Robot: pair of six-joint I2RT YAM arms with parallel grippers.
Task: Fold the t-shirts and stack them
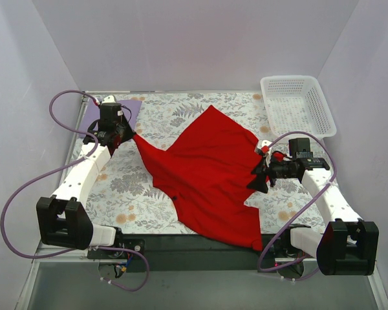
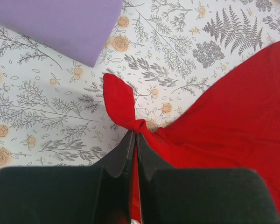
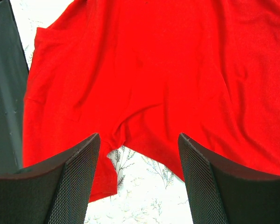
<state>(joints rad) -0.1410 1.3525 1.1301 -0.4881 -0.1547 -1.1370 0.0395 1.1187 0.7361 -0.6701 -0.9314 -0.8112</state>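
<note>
Sitting in the far right corner of the table [image 1: 168, 116], the basket [image 1: 297, 106] shows its white mesh floor from wall to wall (it is the only container in view). The red shirt [image 1: 207, 174] lies spread and rumpled across the middle of the floral table, apart from the basket. One corner points toward the far side and another droops over the dark near edge. Its left corner narrows to a thin, taut point that ends in the left gripper [image 1: 133, 135], whose jaws are pressed together on the cloth. The left wrist view shows them pinching a twisted neck of red fabric, with a small loose flap sticking out past the tips. Near that flap but not touching it lies the lavender shirt [image 2: 56, 23], a flat folded rectangle in the far left corner (the left arm hides part of it from above). The right gripper [image 1: 257, 177] stands at the red shirt's right edge with its jaws spread wide and nothing clamped between them. From the right wrist, the two mesh-faced fingers [image 3: 79, 177] frame the shirt's edge, with red cloth filling the view beyond them and a patch of table between them. Whether the fingertips touch the cloth cannot be told.
</note>
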